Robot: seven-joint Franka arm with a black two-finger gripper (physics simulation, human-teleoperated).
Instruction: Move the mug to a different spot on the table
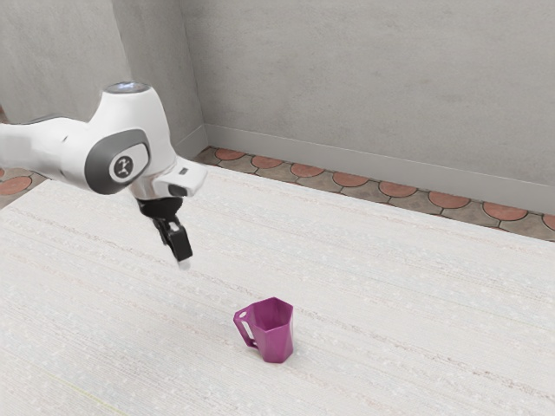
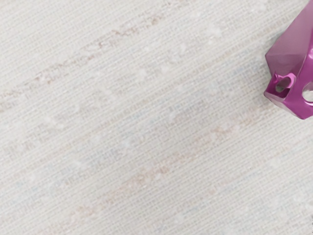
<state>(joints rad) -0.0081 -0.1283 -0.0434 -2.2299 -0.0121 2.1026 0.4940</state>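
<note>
The mug (image 1: 267, 329) looks like smooth, glossy magenta plastic, while the table (image 1: 416, 286) beneath is matt, pale and rough like woven cloth.

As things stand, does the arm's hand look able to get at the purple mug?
Probably yes. The hand hangs above the table, to the exterior view's left of the mug, and nothing stands between them. The mug is upright, with its handle toward the arm.

A faceted magenta mug (image 2: 292, 68) rests on the pale, woven-textured table (image 2: 137, 127). Its looped handle (image 2: 282, 87) points out over the bare surface that stretches away beside the mug.
</note>
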